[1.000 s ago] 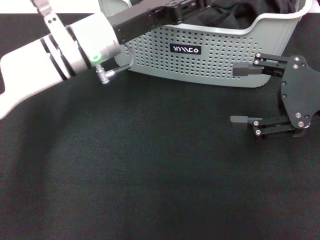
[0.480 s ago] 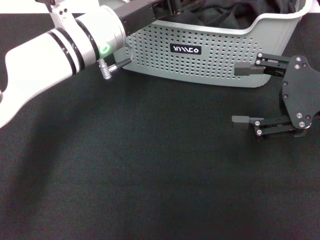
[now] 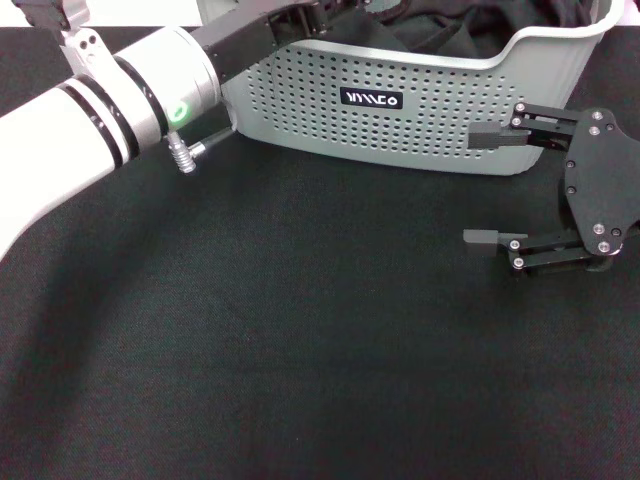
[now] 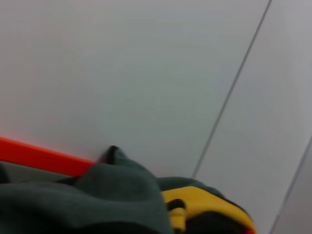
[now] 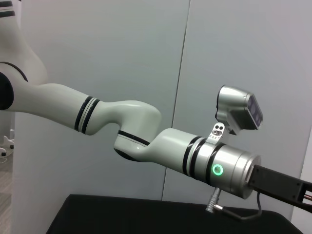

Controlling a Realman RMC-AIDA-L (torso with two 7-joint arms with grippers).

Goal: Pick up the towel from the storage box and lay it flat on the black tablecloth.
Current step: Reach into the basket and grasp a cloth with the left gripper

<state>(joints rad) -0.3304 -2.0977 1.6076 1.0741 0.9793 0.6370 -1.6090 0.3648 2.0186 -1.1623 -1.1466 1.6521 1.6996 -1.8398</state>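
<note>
1. Black tablecloth [image 3: 300, 330] is spread over nearly the whole counter in the head view, with nothing lying on its open area.
2. At the far edge the storage box [image 3: 420, 110] is set, its perforated wall and small black label turned toward the robot.
3. Dark folds of cloth are seen inside the box above its rim.
4. In the left wrist view the towel [image 4: 204, 202] is shown bunched, grey and yellow sides together, before a pale wall; its exact place in the box cannot be told.
5. The left gripper [image 3: 325, 12] is reached over the box's near rim; whether it is closed cannot be told.
6. The right gripper [image 3: 484, 187] is held wide open and empty, just beside the box's right end, above the tablecloth.
</note>
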